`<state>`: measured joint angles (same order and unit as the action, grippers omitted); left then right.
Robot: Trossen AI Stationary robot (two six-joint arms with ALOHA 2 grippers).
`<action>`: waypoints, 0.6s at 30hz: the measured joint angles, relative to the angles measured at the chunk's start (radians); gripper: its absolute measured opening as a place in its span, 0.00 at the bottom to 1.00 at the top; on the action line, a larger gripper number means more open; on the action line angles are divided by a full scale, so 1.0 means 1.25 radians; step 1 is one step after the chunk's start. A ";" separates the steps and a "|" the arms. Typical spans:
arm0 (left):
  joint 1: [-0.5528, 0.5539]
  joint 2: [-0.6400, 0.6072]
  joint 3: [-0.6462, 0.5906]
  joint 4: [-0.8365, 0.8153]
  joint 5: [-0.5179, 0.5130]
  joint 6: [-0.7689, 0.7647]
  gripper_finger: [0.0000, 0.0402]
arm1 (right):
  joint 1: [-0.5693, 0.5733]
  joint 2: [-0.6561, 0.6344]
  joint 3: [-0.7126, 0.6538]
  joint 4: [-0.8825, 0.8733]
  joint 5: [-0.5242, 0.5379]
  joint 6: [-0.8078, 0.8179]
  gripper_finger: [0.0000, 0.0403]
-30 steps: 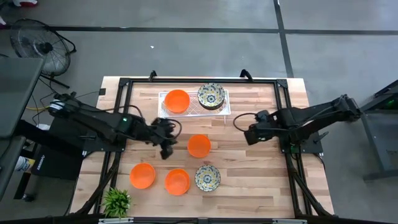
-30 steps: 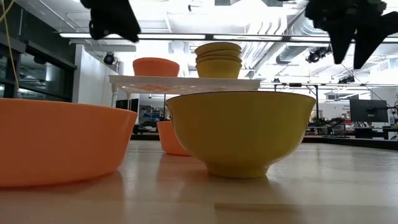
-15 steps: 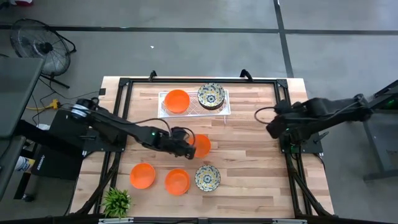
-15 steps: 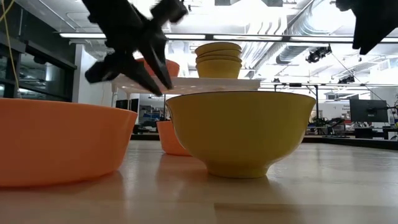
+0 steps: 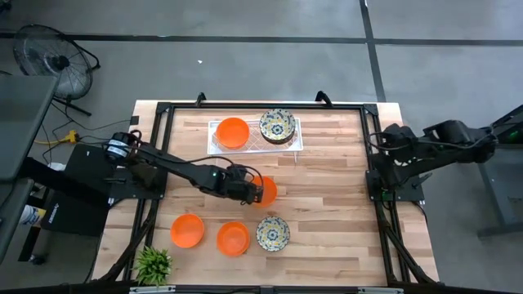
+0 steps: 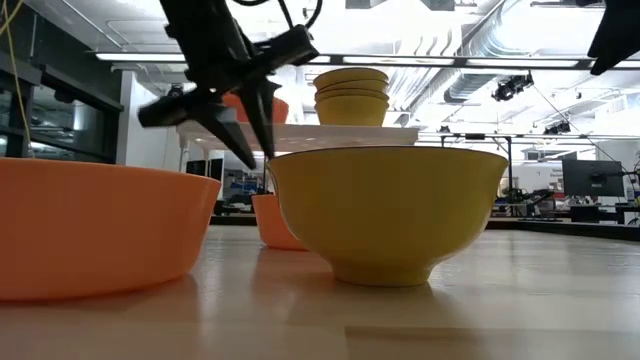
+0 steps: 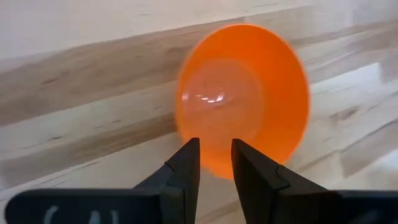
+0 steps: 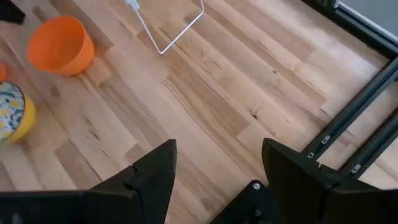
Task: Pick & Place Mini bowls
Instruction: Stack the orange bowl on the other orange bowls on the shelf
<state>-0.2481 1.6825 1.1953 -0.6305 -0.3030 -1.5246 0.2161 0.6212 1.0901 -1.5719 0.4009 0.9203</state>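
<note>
While my left fingers (image 7: 214, 163) are hovering narrowly parted at the near rim of the glossy orange-red round bowl (image 7: 242, 99) mid-bench, I am moving to straddle its wall squarely before pinching.

Robotics lab, exposed ceiling ducts (image 6: 470, 50), monitors (image 6: 585, 180)

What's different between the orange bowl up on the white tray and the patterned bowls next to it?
The orange bowl is plain and glossy; the patterned bowls show a blue-green floral inside. The orange bowl sits alone, while the patterned bowls are stacked, so they stand taller. Both are small, round, upright and rest on the tray.
</note>
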 joint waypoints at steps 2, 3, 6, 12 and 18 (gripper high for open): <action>0.000 -0.001 0.015 -0.048 0.000 0.000 0.22 | 0.000 -0.004 0.000 0.000 -0.004 -0.013 0.56; 0.000 -0.001 0.016 -0.058 0.001 -0.001 0.22 | 0.000 -0.005 0.000 0.001 -0.005 -0.021 0.56; 0.000 0.000 0.016 -0.062 0.001 -0.003 0.22 | 0.000 -0.005 0.000 0.000 -0.002 -0.035 0.56; 0.000 0.015 0.016 -0.050 0.026 -0.021 0.23 | 0.000 -0.005 0.000 0.001 0.000 -0.045 0.56; 0.000 0.059 0.017 0.006 0.051 -0.021 0.31 | 0.000 -0.004 0.000 0.001 -0.001 -0.061 0.56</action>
<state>-0.2485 1.7567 1.2170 -0.6236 -0.2386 -1.5505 0.2161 0.6159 1.0897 -1.5710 0.3996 0.8440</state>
